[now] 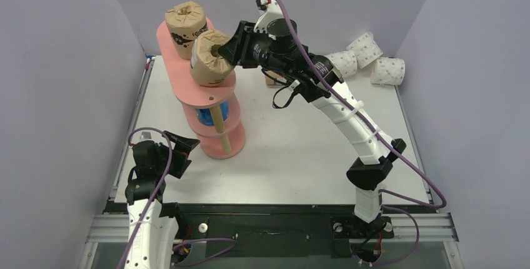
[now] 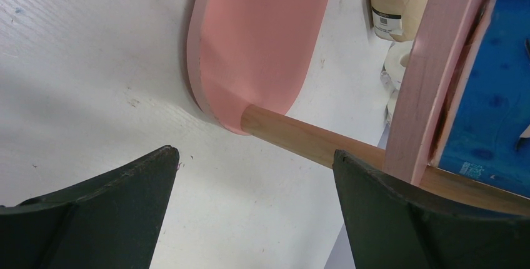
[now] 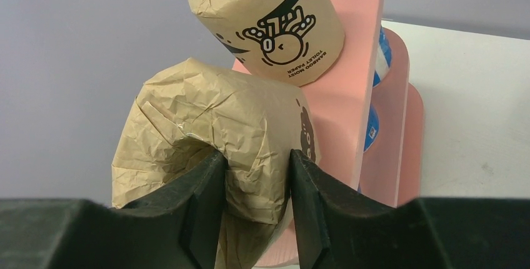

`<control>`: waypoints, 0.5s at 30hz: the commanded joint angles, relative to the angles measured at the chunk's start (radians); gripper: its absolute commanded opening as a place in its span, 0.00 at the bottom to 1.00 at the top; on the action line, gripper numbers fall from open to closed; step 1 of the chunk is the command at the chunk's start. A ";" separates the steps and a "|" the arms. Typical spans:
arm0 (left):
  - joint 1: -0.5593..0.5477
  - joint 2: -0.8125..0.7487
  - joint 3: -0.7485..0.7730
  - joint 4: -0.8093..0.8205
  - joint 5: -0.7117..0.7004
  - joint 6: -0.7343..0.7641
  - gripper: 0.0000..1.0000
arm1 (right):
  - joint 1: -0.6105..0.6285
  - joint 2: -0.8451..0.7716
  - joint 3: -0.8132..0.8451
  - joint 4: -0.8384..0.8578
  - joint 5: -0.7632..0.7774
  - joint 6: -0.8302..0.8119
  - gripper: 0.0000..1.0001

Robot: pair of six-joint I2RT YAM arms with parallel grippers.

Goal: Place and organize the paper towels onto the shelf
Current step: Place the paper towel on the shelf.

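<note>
The pink shelf stands at the table's left. One brown toilet paper roll stands at the far end of its top board. My right gripper is shut on a second brown roll at the top board's near end, one finger in the core and one outside; the right wrist view shows this roll pinched by the gripper. A blue roll sits on the middle tier. My left gripper is open and holds nothing beside the shelf's base, facing a wooden post.
Three white rolls with pink dots lie at the table's far right corner. Another brown roll stands on the table beyond the shelf, mostly hidden behind my right arm in the top view. Grey walls close in on three sides.
</note>
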State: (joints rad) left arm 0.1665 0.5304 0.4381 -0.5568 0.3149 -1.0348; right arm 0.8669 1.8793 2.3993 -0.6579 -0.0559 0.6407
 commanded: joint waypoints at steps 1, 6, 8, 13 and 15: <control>0.008 -0.003 0.015 0.022 0.001 0.006 0.93 | 0.012 -0.006 0.041 0.089 -0.017 0.013 0.37; 0.008 -0.002 0.011 0.026 0.001 0.005 0.93 | 0.015 0.001 0.037 0.090 -0.021 0.017 0.39; 0.008 -0.003 0.011 0.024 0.001 0.006 0.93 | 0.015 0.003 0.035 0.090 -0.021 0.019 0.40; 0.007 -0.006 0.010 0.022 0.003 0.007 0.93 | 0.020 0.007 0.035 0.096 -0.024 0.025 0.44; 0.007 -0.007 0.010 0.022 0.001 0.005 0.93 | 0.019 0.006 0.035 0.097 -0.025 0.027 0.46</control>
State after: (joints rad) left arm 0.1665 0.5304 0.4377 -0.5568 0.3149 -1.0351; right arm 0.8787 1.8797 2.3993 -0.6273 -0.0643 0.6502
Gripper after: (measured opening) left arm 0.935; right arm 0.441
